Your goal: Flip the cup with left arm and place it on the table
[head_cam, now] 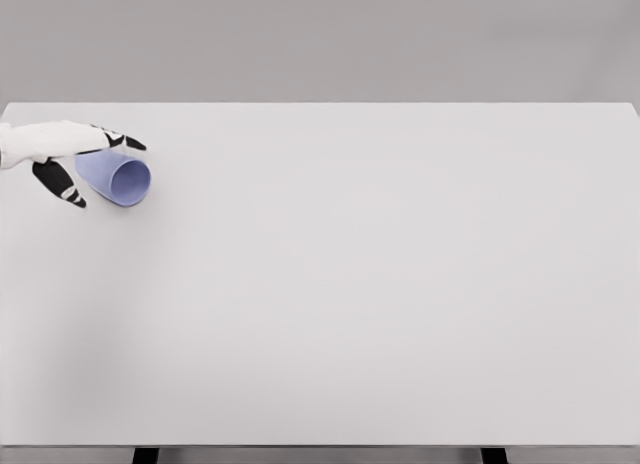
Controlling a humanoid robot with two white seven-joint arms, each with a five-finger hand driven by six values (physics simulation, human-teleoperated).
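A: Start at the far left. What is there?

B: The left robot hand [85, 164] comes in from the left edge, its white forearm just showing. Its fingers are open around the blue cup [117, 177]: dark-tipped fingers lie over the cup's top side, and the thumb reaches down on the near side.

A: How does the cup sit?

B: Lying on its side, with the open mouth turned toward the right and a bit toward the camera. You can see into it. I cannot tell whether its lower edge touches the tabletop [380, 284] or hangs just above it.

A: Why reach for it like that?

B: My guess is that a side grasp around the body will leave the wrist free to roll the cup upright, but I cannot tell whether the flip has begun. The cup is not yet standing.

A: And room to move?

B: The cup is near the left edge and toward the far side of the tabletop, so little margin lies to the left. Rightward and nearer, the pale surface stretches bare all the way across. I'd judge setting it down slightly to the right the safer choice. The right arm is out of view.
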